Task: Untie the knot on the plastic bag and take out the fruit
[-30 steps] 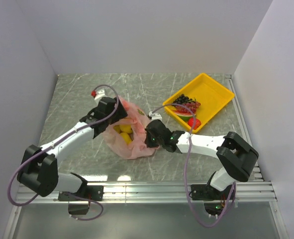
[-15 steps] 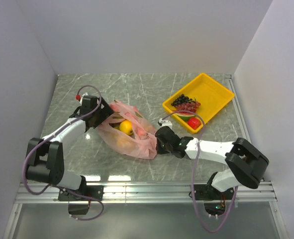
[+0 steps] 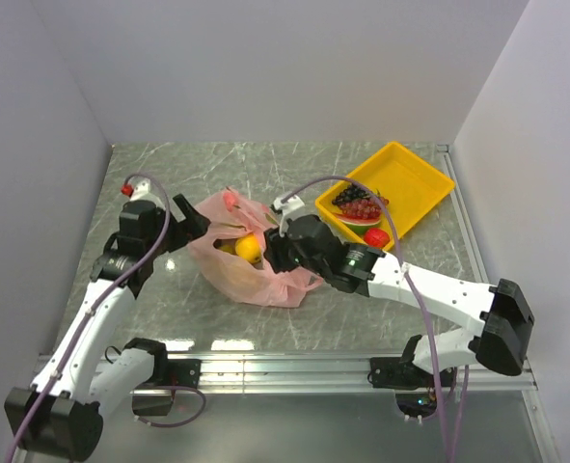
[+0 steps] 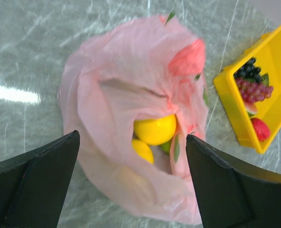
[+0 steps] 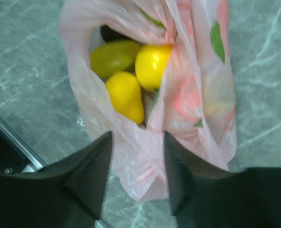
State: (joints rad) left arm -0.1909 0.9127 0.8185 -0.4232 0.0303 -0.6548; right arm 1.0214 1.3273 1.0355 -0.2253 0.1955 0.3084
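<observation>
Pink plastic bag gaping open, yellow fruit inside

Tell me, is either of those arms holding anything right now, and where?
Nothing is held. The left tool hangs open above the plastic bag; the right tool stands open over its edge.

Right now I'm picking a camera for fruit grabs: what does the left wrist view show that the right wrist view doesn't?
Only left wrist: the yellow tray with grape bunches and a red fruit. Only right wrist: a dark fruit and the table's metal edge rail. Both: the open pink plastic bag, a round yellow fruit and a yellow pear.
</observation>
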